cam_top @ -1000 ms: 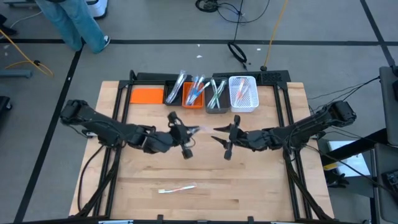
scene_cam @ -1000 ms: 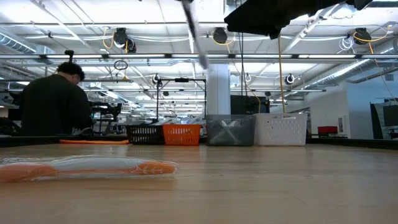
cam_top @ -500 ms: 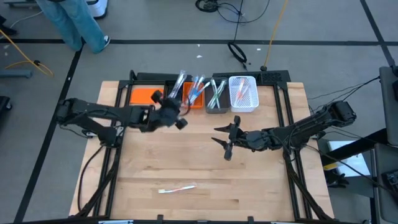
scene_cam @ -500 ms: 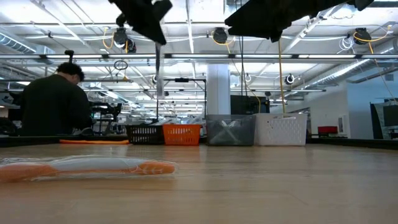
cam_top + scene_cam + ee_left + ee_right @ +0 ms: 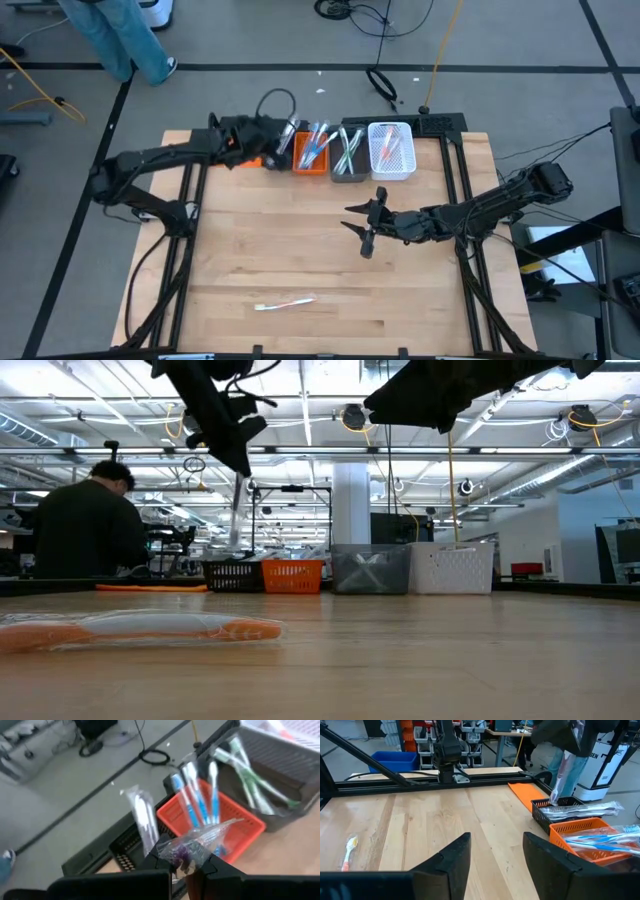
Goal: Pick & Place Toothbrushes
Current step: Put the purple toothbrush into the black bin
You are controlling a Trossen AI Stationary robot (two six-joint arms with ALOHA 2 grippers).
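My left gripper (image 5: 276, 150) is over the black bin (image 5: 278, 157) at the far edge, shut on a toothbrush in a clear wrapper (image 5: 237, 510) that hangs over the bin (image 5: 555, 812). Beside that bin stand an orange bin (image 5: 312, 160) with blue toothbrushes, a grey bin (image 5: 348, 165) with green ones and a white bin (image 5: 391, 152). One wrapped toothbrush (image 5: 285, 302) lies flat on the table near the front edge. My right gripper (image 5: 358, 225) hovers open right of the table's middle, with nothing between its fingers (image 5: 455, 857). My left gripper pinches the crumpled end of the toothbrush's clear wrapper (image 5: 192, 845) between its two fingers. The fingers slant downward toward the table's far side. The toothbrush hangs nearly upright below them (image 5: 559, 775), clear of the table, its lower end just above the black bin.
A flat orange sheet (image 5: 232, 152) lies left of the black bin. A black frame (image 5: 440, 125) borders the table's far and side edges. Bare wood lies between my grippers and the front toothbrush. A person (image 5: 85, 525) stands beyond the table; black cable loops (image 5: 380, 80) lie on the floor.
My left gripper has swung from the table's middle toward the far edge and left, ending over the black bin. It tipped downward on the way and stayed shut on the toothbrush, which went along clear of the table.
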